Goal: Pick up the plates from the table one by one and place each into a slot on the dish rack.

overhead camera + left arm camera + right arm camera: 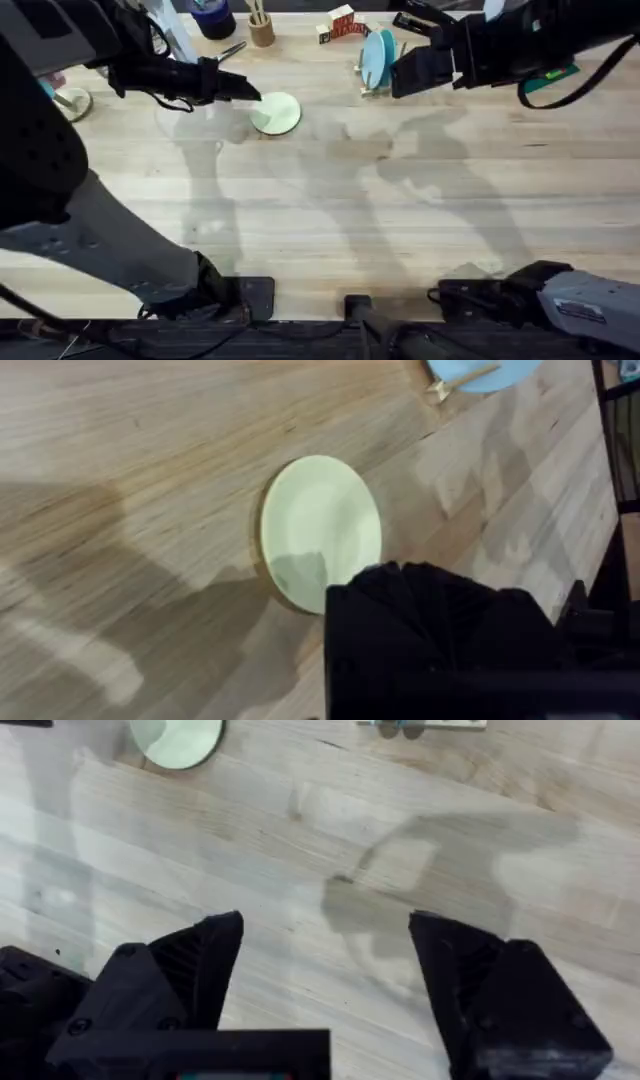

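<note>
The pale yellow plate lies flat on the table, well left of the dish rack. The light blue plate stands on edge in a slot of that rack. My left gripper hovers just left of the yellow plate, shut and holding nothing. In the left wrist view that plate lies just beyond the left gripper. My right gripper sits beside the rack's right side. It is open, and bare table shows between the fingers of the right gripper.
Along the table's back edge stand a dark cup, a wooden cup with sticks and a red-and-white box. A small round dish lies at the far left. A green item lies under the right arm.
</note>
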{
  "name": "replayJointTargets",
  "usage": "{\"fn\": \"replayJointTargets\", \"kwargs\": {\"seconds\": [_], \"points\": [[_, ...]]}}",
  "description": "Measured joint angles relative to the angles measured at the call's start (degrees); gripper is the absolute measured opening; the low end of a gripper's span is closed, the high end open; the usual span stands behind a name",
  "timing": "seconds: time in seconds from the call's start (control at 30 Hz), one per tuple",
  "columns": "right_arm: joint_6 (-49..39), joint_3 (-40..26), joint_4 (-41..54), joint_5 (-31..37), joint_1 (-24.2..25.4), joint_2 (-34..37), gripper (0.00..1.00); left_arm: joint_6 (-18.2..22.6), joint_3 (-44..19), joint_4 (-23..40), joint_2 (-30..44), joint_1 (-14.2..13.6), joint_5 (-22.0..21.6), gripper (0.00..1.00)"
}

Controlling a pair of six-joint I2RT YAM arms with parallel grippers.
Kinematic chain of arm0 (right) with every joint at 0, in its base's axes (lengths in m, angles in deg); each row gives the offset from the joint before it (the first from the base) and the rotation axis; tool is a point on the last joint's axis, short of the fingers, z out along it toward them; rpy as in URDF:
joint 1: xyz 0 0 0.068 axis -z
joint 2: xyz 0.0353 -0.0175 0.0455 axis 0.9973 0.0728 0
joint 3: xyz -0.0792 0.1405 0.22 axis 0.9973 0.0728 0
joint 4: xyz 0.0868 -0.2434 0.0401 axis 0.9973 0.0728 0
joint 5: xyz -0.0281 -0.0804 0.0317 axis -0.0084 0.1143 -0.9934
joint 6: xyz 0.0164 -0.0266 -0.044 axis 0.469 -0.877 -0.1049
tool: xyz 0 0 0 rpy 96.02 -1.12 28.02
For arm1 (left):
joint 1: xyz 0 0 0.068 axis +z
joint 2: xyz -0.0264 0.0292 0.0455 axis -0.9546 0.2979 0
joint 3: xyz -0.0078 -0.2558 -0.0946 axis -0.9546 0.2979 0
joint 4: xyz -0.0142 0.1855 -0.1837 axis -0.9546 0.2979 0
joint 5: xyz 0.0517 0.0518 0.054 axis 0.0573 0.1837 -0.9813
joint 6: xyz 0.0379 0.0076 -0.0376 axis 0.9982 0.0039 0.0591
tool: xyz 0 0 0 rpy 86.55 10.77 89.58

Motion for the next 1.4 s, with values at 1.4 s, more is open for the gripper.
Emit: {"fn": "replayJointTargets", "kwargs": {"seconds": [1.4], "points": [[0.17,0.02,0.00,0.00,0.00,0.00,0.996,-0.17,-0.42,-3.31,11.03,1.25,3.32,0.038]]}}
